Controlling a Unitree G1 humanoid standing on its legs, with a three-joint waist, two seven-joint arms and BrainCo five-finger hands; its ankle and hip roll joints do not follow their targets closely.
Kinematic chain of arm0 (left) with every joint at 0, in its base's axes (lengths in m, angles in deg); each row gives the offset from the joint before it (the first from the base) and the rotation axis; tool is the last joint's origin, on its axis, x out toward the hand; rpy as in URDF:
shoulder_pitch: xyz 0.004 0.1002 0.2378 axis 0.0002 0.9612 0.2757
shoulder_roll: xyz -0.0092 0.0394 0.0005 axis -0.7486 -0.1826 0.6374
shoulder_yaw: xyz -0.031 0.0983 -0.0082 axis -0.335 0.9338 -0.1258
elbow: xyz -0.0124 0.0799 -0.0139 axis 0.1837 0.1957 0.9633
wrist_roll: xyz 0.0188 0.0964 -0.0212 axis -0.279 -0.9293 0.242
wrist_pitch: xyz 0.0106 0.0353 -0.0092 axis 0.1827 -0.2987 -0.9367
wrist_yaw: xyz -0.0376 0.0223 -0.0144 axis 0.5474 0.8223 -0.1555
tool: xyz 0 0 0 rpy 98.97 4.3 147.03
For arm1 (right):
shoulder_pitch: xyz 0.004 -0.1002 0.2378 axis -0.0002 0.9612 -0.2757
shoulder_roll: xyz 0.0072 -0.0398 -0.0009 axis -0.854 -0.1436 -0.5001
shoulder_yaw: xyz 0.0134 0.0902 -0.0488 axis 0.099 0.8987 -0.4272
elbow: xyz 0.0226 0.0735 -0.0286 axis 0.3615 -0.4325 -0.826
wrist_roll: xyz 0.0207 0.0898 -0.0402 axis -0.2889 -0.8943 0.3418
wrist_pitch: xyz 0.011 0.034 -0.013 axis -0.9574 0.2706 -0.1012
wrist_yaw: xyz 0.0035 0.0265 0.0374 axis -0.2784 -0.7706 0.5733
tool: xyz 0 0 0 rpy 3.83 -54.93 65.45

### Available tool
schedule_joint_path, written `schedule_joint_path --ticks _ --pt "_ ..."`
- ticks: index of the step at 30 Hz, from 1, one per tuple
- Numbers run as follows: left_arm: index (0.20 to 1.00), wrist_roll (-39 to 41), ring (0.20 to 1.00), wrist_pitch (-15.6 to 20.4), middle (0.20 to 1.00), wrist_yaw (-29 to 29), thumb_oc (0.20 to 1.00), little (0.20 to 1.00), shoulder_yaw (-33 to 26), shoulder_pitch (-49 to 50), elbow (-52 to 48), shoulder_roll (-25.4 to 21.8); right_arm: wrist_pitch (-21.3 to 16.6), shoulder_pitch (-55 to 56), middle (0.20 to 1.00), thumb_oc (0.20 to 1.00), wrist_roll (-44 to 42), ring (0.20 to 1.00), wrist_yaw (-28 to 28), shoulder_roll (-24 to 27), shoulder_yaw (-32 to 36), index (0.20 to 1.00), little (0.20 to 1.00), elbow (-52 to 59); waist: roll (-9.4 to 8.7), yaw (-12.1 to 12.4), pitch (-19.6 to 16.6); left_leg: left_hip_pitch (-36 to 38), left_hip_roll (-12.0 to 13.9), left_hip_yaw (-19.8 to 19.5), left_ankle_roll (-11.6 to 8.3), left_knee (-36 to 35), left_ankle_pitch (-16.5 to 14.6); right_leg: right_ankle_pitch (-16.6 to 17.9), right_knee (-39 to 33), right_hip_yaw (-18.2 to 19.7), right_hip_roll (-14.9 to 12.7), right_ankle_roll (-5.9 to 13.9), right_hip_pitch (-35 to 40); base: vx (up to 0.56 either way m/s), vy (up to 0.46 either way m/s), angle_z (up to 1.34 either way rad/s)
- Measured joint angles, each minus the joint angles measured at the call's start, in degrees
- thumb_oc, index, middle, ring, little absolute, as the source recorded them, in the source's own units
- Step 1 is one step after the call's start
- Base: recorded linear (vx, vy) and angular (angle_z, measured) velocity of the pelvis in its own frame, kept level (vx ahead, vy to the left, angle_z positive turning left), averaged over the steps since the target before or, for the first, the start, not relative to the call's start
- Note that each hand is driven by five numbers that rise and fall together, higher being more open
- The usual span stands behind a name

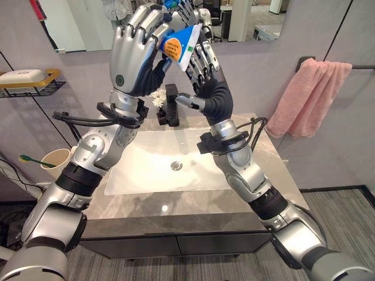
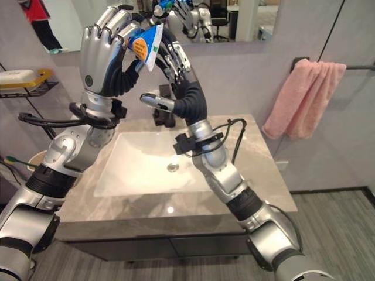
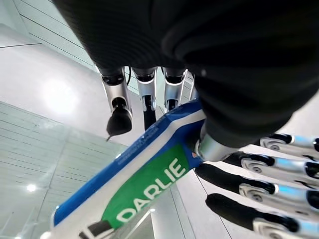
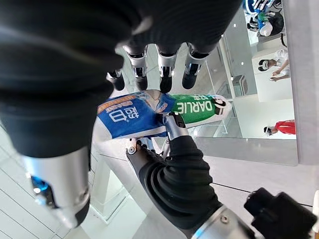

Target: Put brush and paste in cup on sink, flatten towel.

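Note:
High over the sink, in front of the mirror, my left hand point(image 1: 132, 55) is curled round a blue, white and green toothpaste tube point(image 1: 179, 44). Its thumb pinches the tube point(image 4: 149, 114) against the fingers. My right hand point(image 1: 211, 88) is raised just right of it, fingers straight and close to the tube's far side, thumb sticking out. A beige cup point(image 1: 55, 161) stands on the counter's left end with a green toothbrush point(image 1: 29, 158) in it. A pink towel point(image 1: 310, 96) hangs bunched on the wall rail at the right.
The white basin point(image 1: 135, 170) is set in a grey stone counter point(image 1: 176, 205), with a black tap point(image 1: 171, 105) behind it. A wire shelf with a soap bar point(image 1: 26, 79) is on the left wall.

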Motion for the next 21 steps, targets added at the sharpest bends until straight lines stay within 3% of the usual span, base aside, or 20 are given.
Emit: schedule_joint_path --ticks 14,21 --pt "0.200 -0.6 0.200 -4.5 0.200 3.5 0.200 0.200 0.0 2.9 -0.1 0.0 0.1 0.0 1.000 1.000 -11.7 1.000 -3.1 -6.7 -2.0 1.000 1.000 0.1 -0.02 -0.1 0.0 0.0 0.1 0.2 -0.01 0.0 0.0 0.0 0.0 0.1 0.1 -0.06 -0.2 0.00 0.000 0.00" --pt "0.200 -1.0 0.200 -6.1 0.200 3.7 0.200 0.200 0.1 4.0 -0.1 0.5 -0.1 -0.6 1.000 1.000 -13.0 1.000 -5.7 -8.4 -2.5 1.000 1.000 0.3 -0.20 0.0 -0.1 0.0 0.1 0.3 -0.01 0.0 0.0 0.0 0.0 0.2 0.1 -0.06 -0.2 0.00 0.000 0.00"
